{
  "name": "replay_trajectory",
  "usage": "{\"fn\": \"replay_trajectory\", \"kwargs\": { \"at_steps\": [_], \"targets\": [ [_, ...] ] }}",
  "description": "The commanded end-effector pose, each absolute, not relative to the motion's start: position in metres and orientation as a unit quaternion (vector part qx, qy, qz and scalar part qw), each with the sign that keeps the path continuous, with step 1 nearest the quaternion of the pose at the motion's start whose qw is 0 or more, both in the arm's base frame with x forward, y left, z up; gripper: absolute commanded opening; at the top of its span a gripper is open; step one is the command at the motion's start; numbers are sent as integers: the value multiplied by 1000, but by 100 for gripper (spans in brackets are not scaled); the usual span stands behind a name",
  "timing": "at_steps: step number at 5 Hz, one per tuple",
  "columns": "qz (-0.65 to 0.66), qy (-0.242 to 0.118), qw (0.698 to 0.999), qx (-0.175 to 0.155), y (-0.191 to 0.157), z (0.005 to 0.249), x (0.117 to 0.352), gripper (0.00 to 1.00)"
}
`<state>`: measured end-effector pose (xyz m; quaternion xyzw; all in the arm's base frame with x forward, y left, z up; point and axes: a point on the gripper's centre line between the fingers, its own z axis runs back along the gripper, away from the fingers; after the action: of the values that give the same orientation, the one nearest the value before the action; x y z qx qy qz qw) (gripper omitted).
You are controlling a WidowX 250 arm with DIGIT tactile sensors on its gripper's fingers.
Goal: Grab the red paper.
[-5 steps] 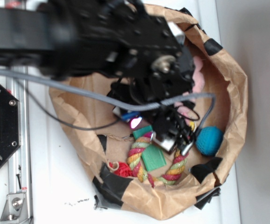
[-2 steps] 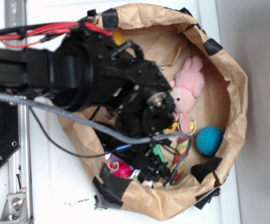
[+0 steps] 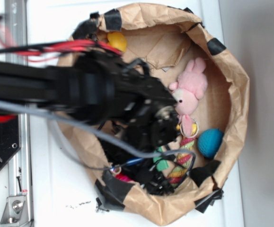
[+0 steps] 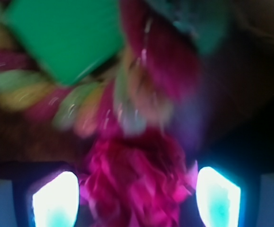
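Two glowing fingers (image 4: 55, 198) stand spread at the bottom of your wrist view, with the red paper (image 4: 137, 184) right between them; close the gripper (image 4: 137, 201) there.

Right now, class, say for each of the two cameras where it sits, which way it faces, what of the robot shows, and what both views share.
Exterior: sits above, looking down on the paper-lined basket; the black arm reaches in from the left, hiding the end effector.
Wrist: sits on the arm, looking along the end effector; two glowing fingertips flank the red paper.
Shared: the rope ring and the red paper, barely visible from above.
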<state>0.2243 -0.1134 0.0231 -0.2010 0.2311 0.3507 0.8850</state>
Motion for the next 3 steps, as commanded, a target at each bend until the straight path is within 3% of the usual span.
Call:
{"fn": "replay_trajectory", "kwargs": {
  "at_steps": [1, 2, 3],
  "targets": [
    [330, 225, 897, -191, -130, 20, 207, 64],
    [340, 216, 895, -192, -127, 27, 204, 0],
    [343, 204, 896, -194, -124, 34, 205, 0]
  ]
}}
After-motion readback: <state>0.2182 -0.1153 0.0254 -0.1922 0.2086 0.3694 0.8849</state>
